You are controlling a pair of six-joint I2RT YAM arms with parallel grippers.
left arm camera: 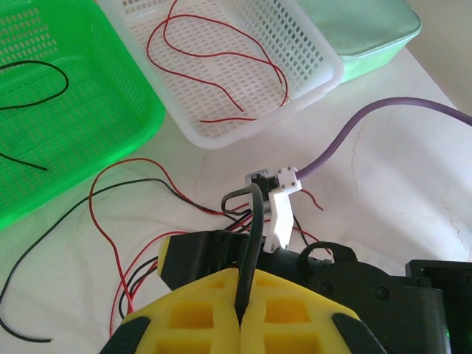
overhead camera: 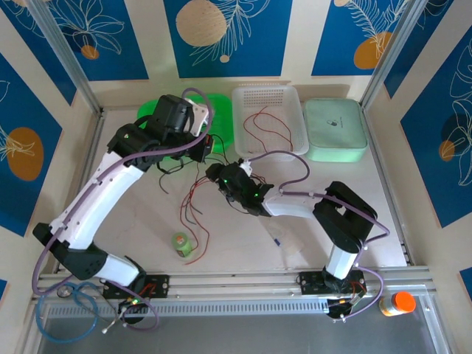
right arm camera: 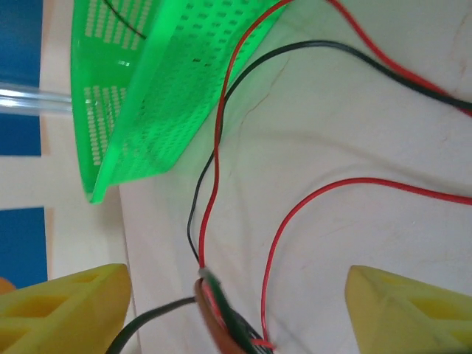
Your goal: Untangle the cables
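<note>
On the white table [overhead camera: 243,251], left claw [left arm camera: 240,324] pinches a black cable [left arm camera: 254,236]; right claw [right arm camera: 240,302] gapes empty.

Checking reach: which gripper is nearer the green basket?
Left. The left gripper sits beside the green basket's near rim; the right gripper hangs farther back over the cables.

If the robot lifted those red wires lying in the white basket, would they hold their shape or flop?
Probably flop: the red wires lie in loose curves. Likely very light, being hair-thin against the white basket mesh. Their loops might snag.
</note>
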